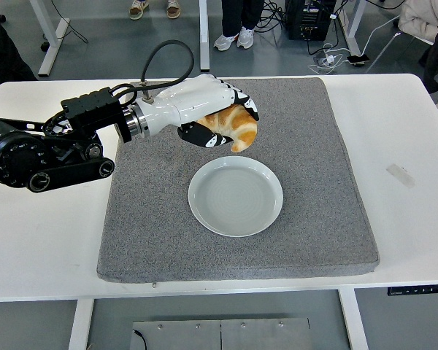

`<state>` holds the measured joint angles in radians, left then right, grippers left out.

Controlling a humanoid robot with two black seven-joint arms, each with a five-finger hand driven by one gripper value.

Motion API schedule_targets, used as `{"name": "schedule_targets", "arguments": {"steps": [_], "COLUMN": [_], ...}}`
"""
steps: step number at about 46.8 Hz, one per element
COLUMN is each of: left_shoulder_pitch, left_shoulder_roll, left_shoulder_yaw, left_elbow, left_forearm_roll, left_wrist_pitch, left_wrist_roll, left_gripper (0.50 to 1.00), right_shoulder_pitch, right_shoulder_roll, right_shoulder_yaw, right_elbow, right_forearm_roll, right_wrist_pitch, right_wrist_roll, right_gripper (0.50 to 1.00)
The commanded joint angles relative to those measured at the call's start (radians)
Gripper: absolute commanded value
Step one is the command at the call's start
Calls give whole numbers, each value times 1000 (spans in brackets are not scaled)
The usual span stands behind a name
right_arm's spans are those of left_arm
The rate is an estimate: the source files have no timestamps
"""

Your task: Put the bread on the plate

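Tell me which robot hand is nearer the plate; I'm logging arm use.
Left. The left robot hand, gripping the bread, is just beyond the plate's far rim. The right one is not in view.
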<state>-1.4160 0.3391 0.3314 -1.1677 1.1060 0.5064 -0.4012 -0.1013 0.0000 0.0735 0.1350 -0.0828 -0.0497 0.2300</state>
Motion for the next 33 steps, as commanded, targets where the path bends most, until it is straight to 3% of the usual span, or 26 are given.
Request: {"name": "schedule_targets", "arguments": {"steps": [1,33], "left_shoulder_pitch": [15,180], "left_shoulder_roll": [-18,-146], "left_shoulder_yaw": [2,5], "left_elbow": [5,158], "left_forearm_roll": [1,75], "left_wrist_pitch": [1,31], "left_wrist_roll": [1,16], "left_gripper": [500,500], "right_shoulder_pitch": [0,0], "right_shoulder_roll": [0,0], "right_shoulder_yaw": [0,0], "right_elbow": [0,0], "right_forearm_roll": [0,0], "right_wrist_pitch": [1,1], "right_wrist_roll": [0,0], "right_gripper": [1000,1000]}}
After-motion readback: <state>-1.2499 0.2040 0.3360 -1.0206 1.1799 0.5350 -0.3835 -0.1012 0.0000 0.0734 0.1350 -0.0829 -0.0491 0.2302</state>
